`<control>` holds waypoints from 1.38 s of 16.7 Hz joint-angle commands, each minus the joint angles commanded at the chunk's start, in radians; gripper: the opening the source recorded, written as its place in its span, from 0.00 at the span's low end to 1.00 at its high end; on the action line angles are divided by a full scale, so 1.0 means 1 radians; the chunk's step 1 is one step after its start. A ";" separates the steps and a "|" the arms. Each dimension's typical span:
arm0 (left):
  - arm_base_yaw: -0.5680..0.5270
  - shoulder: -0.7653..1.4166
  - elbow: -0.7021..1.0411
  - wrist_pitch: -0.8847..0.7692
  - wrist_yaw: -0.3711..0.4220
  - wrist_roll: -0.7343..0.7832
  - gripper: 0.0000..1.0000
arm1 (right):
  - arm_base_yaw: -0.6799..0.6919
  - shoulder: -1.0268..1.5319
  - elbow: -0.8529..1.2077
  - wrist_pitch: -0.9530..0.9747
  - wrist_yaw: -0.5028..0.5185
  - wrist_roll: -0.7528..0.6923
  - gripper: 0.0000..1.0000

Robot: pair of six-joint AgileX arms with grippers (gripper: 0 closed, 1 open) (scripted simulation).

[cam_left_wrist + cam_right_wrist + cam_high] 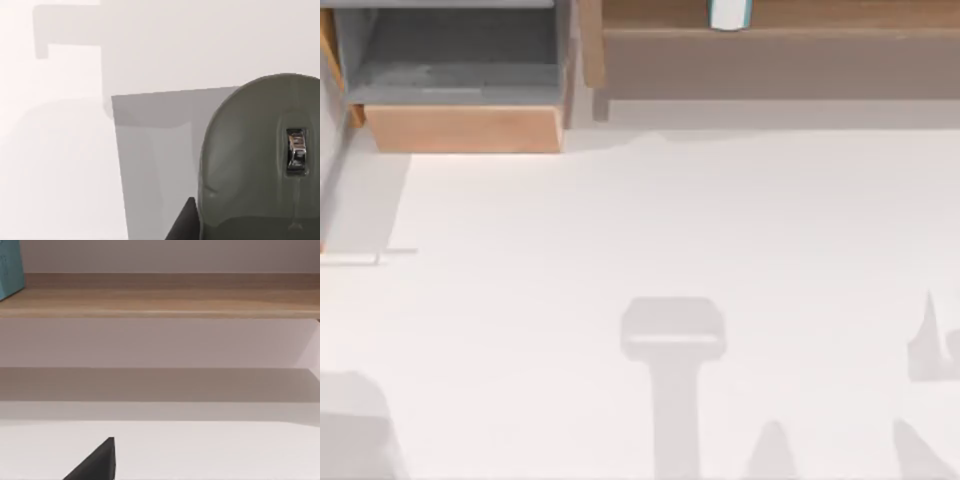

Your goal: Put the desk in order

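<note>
The desk (650,230) is a wide white tabletop. Its wood-fronted, grey-lined drawer box (465,128) stands pulled open at the back left. The light-wood shelf rail (800,20) runs along the back right, and it also appears straight ahead in the right wrist view (165,300). Close under the left wrist camera is a grey-green computer mouse (255,160) with a metal scroll wheel. A black part of my left gripper (182,222) shows right beside the mouse. A black part of my right gripper (97,462) hangs over the white top, facing the shelf.
A white and teal object (730,14) stands on the shelf, and its teal side (10,267) shows in the right wrist view. A flat grey rectangle (155,150) lies under the mouse; I cannot tell if it is a pad or shadow. Arm shadows (672,370) fall across the front.
</note>
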 joint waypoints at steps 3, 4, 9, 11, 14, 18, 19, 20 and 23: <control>-0.005 0.007 0.022 0.026 -0.013 0.002 0.00 | 0.000 0.000 0.000 0.000 0.000 0.000 1.00; -0.002 0.008 0.029 0.034 -0.019 0.002 0.00 | 0.000 0.000 0.000 0.000 0.000 0.000 1.00; 0.035 0.003 0.049 0.059 -0.047 -0.001 0.00 | 0.000 0.000 0.000 0.000 0.000 0.000 1.00; 0.055 -0.001 0.050 0.058 -0.051 -0.002 0.00 | 0.000 0.000 0.000 0.000 0.000 0.000 1.00; 0.072 -0.006 0.043 0.046 -0.048 -0.008 0.00 | 0.000 0.000 0.000 0.000 0.000 0.000 1.00; 0.075 -0.011 0.012 0.020 -0.027 -0.019 0.00 | 0.000 0.000 0.000 0.000 0.000 0.000 1.00; 0.074 -0.011 0.002 0.012 -0.019 -0.021 0.00 | 0.000 0.000 0.000 0.000 0.000 0.000 1.00; 0.072 -0.010 -0.009 0.006 -0.011 -0.023 0.00 | 0.000 0.000 0.000 0.000 0.000 0.000 1.00; 0.069 0.002 -0.055 -0.010 0.010 -0.025 0.00 | 0.000 0.000 0.000 0.000 0.000 0.000 1.00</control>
